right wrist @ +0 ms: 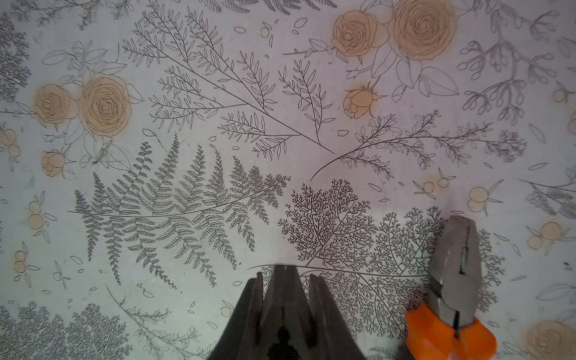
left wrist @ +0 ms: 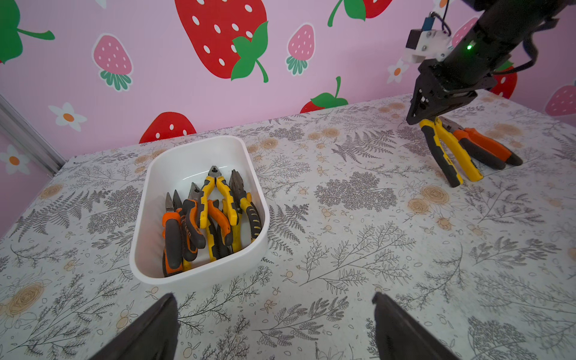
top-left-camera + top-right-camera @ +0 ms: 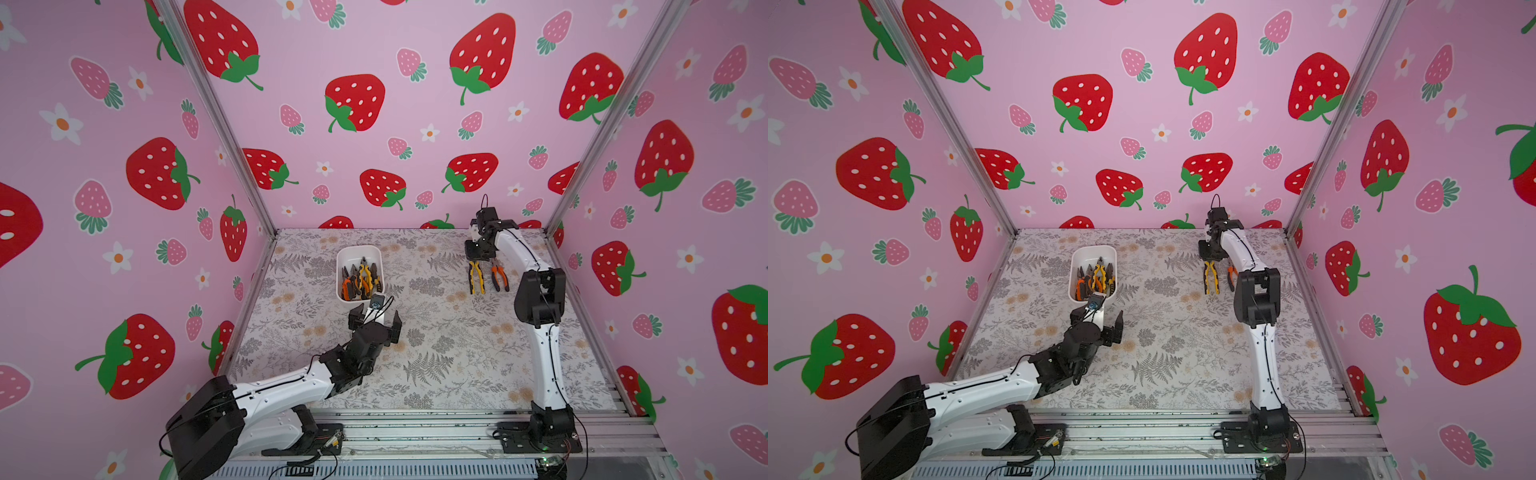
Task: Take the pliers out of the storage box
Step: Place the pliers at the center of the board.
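The white storage box stands at the back left of the table. Several pliers with orange and yellow handles lie piled inside. My left gripper hovers open and empty just in front of the box. At the far right my right gripper is shut on the head of yellow-and-black pliers. Their handles slant down to the table. Beside them lie orange-handled pliers.
The floral tabletop is walled by pink strawberry panels at the back and both sides. Aluminium rails carrying both arm bases run along the front edge. In a top view the right arm partly hides the orange-handled pliers.
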Motion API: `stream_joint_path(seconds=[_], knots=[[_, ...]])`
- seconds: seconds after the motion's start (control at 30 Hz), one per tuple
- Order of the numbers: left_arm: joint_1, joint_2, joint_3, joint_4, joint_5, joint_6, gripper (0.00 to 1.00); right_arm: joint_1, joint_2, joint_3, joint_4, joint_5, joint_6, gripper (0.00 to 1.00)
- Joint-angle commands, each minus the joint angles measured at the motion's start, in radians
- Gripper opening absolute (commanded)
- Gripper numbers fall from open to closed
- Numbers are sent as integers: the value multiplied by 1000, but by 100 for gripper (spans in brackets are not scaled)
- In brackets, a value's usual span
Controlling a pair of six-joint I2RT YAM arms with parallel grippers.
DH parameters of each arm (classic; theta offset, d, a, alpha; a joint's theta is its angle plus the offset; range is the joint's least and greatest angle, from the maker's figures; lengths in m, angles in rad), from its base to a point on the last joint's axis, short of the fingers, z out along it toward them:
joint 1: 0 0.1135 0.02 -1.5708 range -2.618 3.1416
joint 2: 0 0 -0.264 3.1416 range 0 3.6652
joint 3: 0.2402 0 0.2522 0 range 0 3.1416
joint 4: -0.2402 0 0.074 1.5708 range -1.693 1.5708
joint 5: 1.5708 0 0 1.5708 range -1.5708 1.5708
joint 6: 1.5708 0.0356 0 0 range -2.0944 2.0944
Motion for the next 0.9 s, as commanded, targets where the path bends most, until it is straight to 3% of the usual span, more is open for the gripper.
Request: stream_joint_path(seconds=[0.0, 0.57, 0.87], knots=[[3, 9, 35, -5, 0, 6, 97, -10, 57, -20, -47, 8, 3, 0], [4, 8, 36, -5, 3, 7, 97, -40, 93, -4, -77, 52, 31, 5], [3, 9, 37, -7, 3, 7, 97, -46, 145, 96, -109, 87, 21, 8]])
